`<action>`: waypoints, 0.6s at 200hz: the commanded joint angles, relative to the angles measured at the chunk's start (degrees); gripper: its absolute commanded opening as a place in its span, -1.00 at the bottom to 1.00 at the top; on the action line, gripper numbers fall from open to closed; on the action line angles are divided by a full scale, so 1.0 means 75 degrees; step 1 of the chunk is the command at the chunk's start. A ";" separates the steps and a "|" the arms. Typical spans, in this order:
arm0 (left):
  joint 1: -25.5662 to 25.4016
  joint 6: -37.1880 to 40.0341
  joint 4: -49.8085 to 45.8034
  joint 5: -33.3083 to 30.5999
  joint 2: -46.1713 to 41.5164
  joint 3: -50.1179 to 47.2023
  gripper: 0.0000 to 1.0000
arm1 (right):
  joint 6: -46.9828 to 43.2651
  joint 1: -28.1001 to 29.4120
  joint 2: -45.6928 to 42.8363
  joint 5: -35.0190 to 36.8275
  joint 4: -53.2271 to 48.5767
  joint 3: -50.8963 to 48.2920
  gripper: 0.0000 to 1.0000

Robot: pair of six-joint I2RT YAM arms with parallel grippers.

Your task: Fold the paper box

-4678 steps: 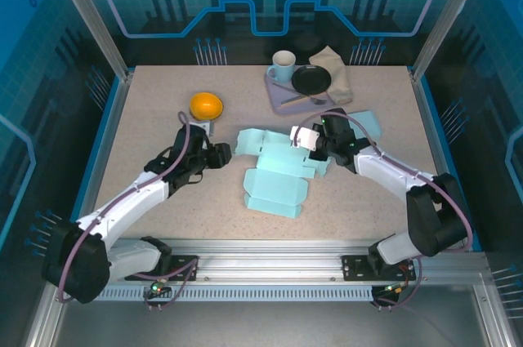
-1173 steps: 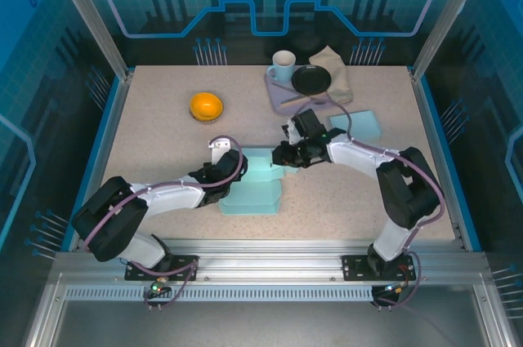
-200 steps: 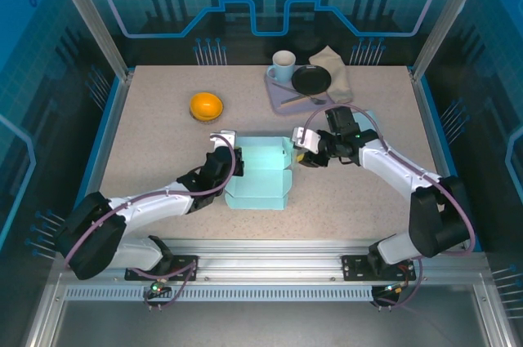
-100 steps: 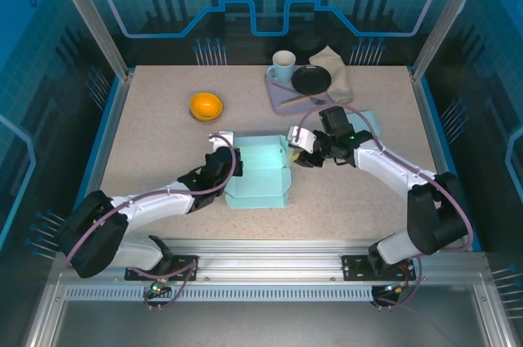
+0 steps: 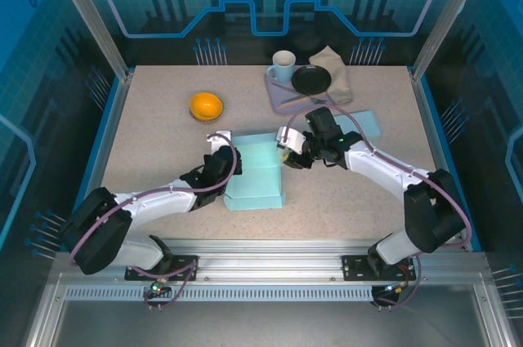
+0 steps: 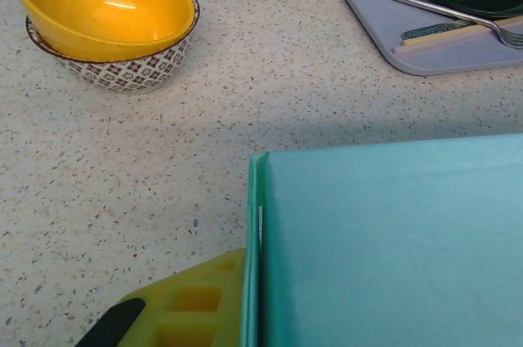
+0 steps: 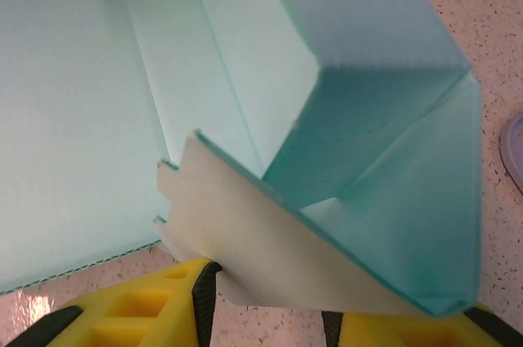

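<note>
Box [image 5: 255, 174] part folded: right wall up, end flap [image 7: 270, 249] untucked. Left fingers [image 6: 192, 314] pinching its left wall; right fingers [image 7: 122, 318] apart under flap.

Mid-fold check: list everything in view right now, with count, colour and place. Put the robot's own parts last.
paper box: one, light teal, table centre, partly folded
flat paper sheet: one, light teal, right side of the table
bowls: two stacked, yellow inside a brown-patterned one, far left
tray: one, lilac, far centre
mug: one, pale, on the tray
plate: one, black, on the tray
fork: one, silver, on the tray
cloth: one, beige, beside the tray's far right
table: one, speckled beige
left fingers: yellow, shut on the box's left wall
right fingers: yellow, apart, at the box's right flap
</note>
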 commanded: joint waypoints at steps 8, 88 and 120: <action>-0.0088 -0.0241 0.0148 0.0083 0.0065 0.0234 -0.72 | 0.0978 0.0246 0.0169 0.0183 0.0913 0.0215 -0.18; -0.0191 -0.0655 -0.0684 -0.0422 0.0413 0.0731 -0.73 | 0.1736 0.0847 0.0622 0.0726 0.1609 0.0306 -0.19; -0.0252 -0.0746 -0.0752 -0.0423 0.0538 0.0825 -0.73 | 0.1875 0.0966 0.0749 0.0709 0.1679 0.0446 -0.19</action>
